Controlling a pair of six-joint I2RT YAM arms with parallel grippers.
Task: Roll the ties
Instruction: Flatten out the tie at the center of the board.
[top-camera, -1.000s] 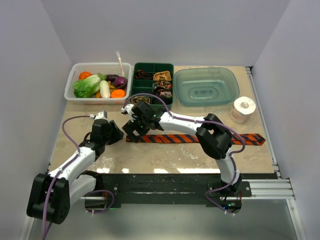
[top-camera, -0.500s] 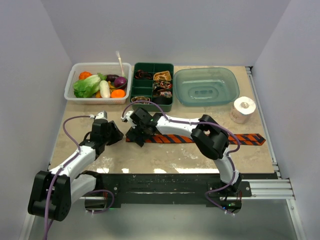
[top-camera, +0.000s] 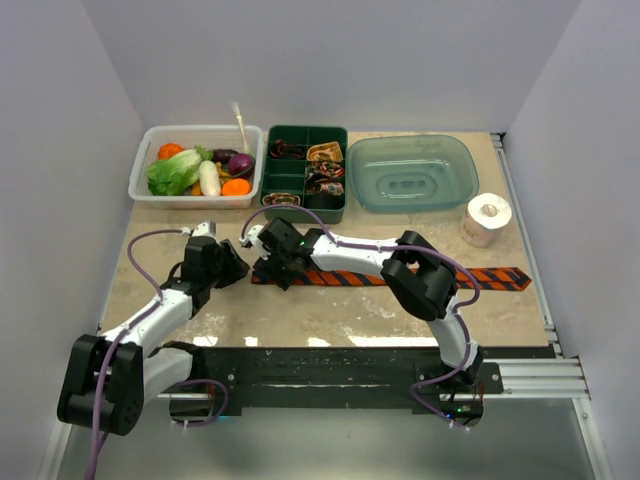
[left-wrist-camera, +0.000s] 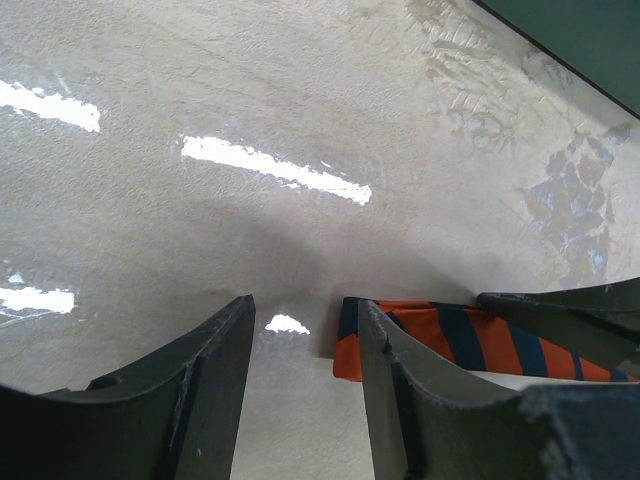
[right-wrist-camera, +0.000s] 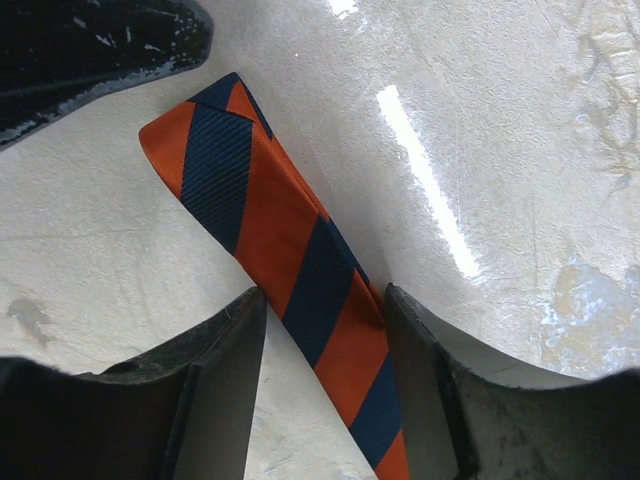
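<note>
An orange-and-dark-striped tie lies flat across the table, its narrow end to the left. My right gripper stands over that end. In the right wrist view the tie runs between the jaws of the right gripper, and both fingertips touch its edges. The cloth is still flat. My left gripper sits just left of the tie's tip. In the left wrist view the left gripper is open over bare table, with the tie's end behind its right finger. Small coiled ties fill a green tray.
At the back stand a clear bin of toy vegetables, the green compartment tray and a teal basin. A white paper roll sits at the right, near the tie's wide end.
The right gripper has come down a little to the left onto the tie's narrow end. Its jaws have closed in from wide apart to the tie's edges. The left arm has barely moved.
</note>
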